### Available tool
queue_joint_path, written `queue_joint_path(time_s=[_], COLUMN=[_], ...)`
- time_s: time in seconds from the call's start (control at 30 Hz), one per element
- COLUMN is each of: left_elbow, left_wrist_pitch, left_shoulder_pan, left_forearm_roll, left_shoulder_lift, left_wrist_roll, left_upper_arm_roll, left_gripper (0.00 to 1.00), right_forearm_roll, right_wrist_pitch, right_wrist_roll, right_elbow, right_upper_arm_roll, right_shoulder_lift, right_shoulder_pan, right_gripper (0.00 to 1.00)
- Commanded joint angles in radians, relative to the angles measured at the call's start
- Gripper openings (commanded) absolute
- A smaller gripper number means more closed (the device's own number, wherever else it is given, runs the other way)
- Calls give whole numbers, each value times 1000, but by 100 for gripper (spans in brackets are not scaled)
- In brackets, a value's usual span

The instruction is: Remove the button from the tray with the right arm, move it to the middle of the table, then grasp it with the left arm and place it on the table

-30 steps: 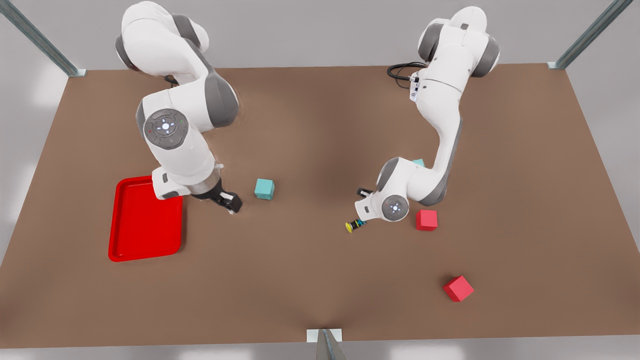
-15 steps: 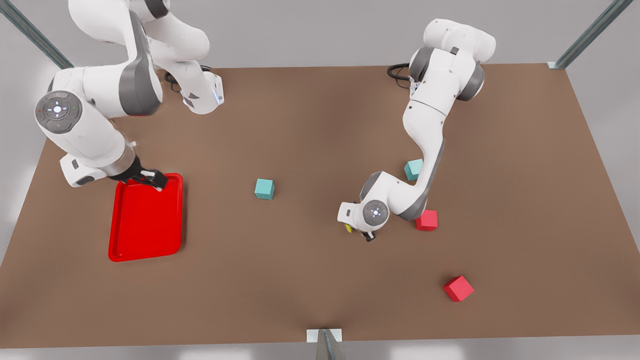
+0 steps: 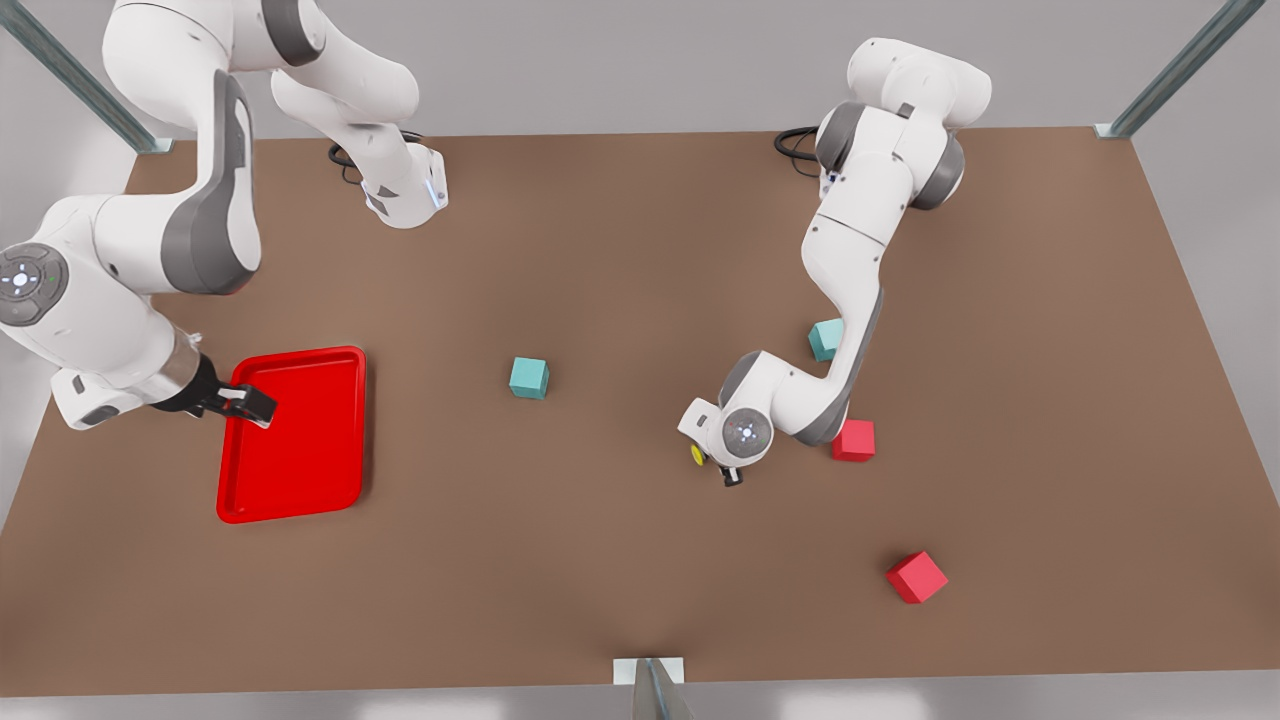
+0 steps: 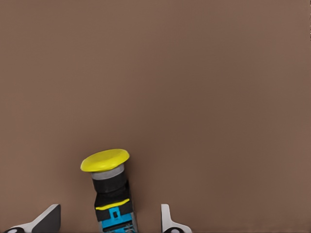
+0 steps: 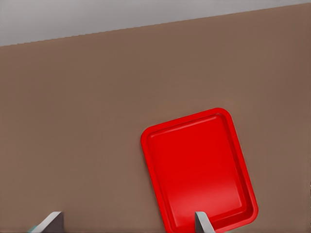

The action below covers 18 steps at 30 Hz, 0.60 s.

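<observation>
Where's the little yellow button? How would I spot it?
Look on the brown table, past its middle toward the front view's right, under the left gripper. The button lies between its open fingers. It's slimmer than the cubes, with a round yellow cap.

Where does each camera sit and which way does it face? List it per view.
Front view: high, off the arms, looking down on the table; both arms show.
Left wrist view: looks at the button between open left gripper fingertips.
Right wrist view: faces the tray; open right gripper fingertips.
Shared with front view: button, tray.
</observation>
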<state>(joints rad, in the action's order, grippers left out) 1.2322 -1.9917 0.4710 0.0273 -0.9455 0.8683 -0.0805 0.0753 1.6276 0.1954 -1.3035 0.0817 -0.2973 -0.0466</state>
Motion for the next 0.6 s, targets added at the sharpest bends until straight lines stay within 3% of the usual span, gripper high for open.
queue_joint_path(time_s=[0.0,0.17,0.37,0.57], left_elbow=[0,0,0,0], left_wrist_pitch=[5,27,27,27], left_shoulder_pan=[0,2,-2,0], left_forearm_roll=[-1,-7,-12,-10], left_shoulder_lift=[1,2,-9,-12], left_wrist_roll=[144,-124,-155,-196], left_upper_arm_roll=[1,2,4,4], left_gripper=[100,100,100,85], right_forearm_roll=[-2,-2,-5,-3], right_wrist_pitch=[-14,-21,-21,-23], right_wrist_roll=[-136,-136,-136,-136], right_elbow=[1,0,1,0], right_upper_arm_roll=[0,0,1,1], right_shoulder_lift=[1,1,1,1], right_shoulder_pan=[-1,1,1,8], right_gripper=[100,100,100,100])
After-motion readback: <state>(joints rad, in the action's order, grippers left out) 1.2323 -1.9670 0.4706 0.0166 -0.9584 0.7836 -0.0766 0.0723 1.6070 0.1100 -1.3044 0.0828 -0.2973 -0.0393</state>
